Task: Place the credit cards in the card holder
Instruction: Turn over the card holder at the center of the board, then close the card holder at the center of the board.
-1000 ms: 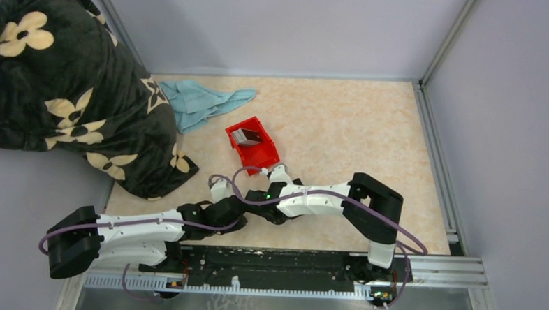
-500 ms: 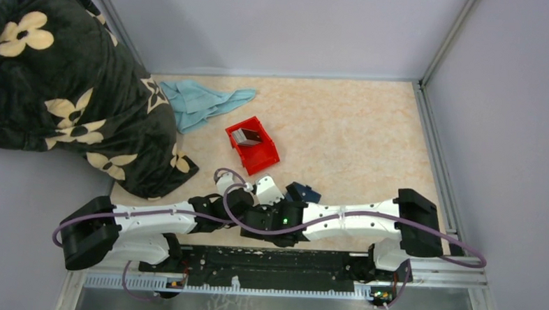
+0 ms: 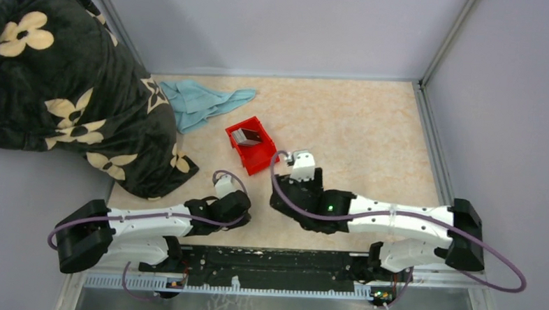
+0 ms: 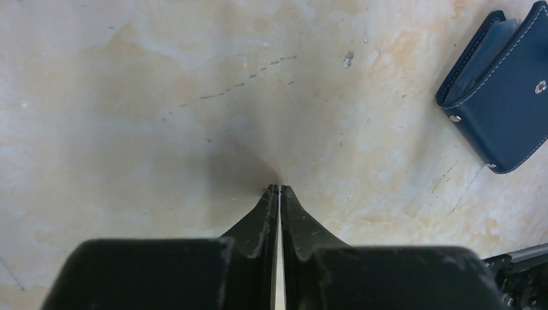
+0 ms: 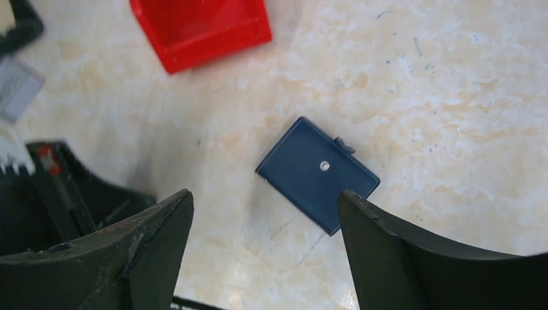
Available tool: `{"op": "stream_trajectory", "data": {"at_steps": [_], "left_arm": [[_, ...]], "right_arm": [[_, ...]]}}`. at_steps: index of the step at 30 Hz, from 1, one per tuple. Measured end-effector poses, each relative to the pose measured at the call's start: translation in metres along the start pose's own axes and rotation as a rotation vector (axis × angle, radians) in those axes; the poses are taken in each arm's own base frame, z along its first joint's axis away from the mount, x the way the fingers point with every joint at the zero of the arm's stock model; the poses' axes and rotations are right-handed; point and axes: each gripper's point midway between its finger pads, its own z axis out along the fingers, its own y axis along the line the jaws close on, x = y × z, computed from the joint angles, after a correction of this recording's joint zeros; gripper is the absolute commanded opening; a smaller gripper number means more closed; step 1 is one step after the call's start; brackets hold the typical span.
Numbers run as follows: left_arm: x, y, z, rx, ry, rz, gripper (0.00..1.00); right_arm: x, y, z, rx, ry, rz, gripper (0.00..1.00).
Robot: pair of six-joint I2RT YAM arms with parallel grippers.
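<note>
The card holder (image 5: 316,174) is a navy wallet lying folded shut on the marbled table, snap side up. My right gripper (image 5: 263,197) hangs above it, open wide with nothing between its fingers. In the top view that arm hides the wallet. The wallet (image 4: 504,90) also lies to the upper right of my left gripper (image 4: 279,188), which is shut and empty, its tips close to the table. The credit cards (image 3: 247,135) are a small grey and brown stack inside the red bin (image 3: 257,158), beyond both grippers.
A light blue cloth (image 3: 204,103) lies at the back left. A large dark floral blanket (image 3: 65,83) bulges over the table's left side. Grey walls close in the back and right. The black rail (image 3: 274,260) with the arm bases runs along the near edge.
My right arm has risen and its gripper has opened wide. The wallet, first partly in view beside my right gripper, now lies free on the table. My left gripper stayed shut.
</note>
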Motion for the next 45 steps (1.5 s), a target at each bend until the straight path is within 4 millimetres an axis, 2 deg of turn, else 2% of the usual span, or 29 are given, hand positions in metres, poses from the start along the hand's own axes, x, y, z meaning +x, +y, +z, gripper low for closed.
{"op": "stream_trajectory", "data": {"at_steps": [2, 5, 11, 16, 23, 27, 31, 33, 38, 45], "left_arm": [[0.000, 0.003, -0.003, 0.011, -0.004, -0.008, 0.19], [-0.002, 0.005, -0.007, 0.030, -0.014, -0.017, 0.29], [-0.002, -0.006, -0.003, 0.067, -0.022, -0.012, 0.34], [0.005, -0.028, 0.005, 0.108, -0.008, 0.004, 0.35], [0.013, -0.067, 0.022, 0.153, 0.009, 0.020, 0.34], [0.015, -0.088, 0.032, 0.182, 0.009, 0.012, 0.34], [0.017, -0.109, 0.043, 0.208, 0.009, -0.001, 0.34], [0.017, -0.115, 0.046, 0.214, 0.008, -0.010, 0.34], [0.016, -0.123, 0.051, 0.214, 0.005, -0.027, 0.35], [0.015, -0.122, 0.051, 0.205, -0.004, -0.048, 0.35]], "right_arm": [[-0.016, -0.013, 0.002, 0.015, -0.039, 0.086, 0.80], [-0.022, -0.034, 0.011, 0.052, -0.054, 0.151, 0.79], [0.005, -0.063, 0.047, 0.113, 0.051, 0.154, 0.69], [0.029, -0.069, 0.063, 0.093, 0.136, 0.102, 0.63], [0.038, -0.068, 0.073, 0.071, 0.177, 0.045, 0.55], [0.042, -0.075, 0.081, 0.085, 0.198, 0.035, 0.54], [0.046, -0.083, 0.086, 0.096, 0.212, 0.030, 0.46], [0.047, -0.086, 0.089, 0.100, 0.216, 0.033, 0.42], [0.049, -0.090, 0.096, 0.095, 0.231, 0.032, 0.41], [0.052, -0.086, 0.102, 0.071, 0.244, 0.015, 0.46]]}}
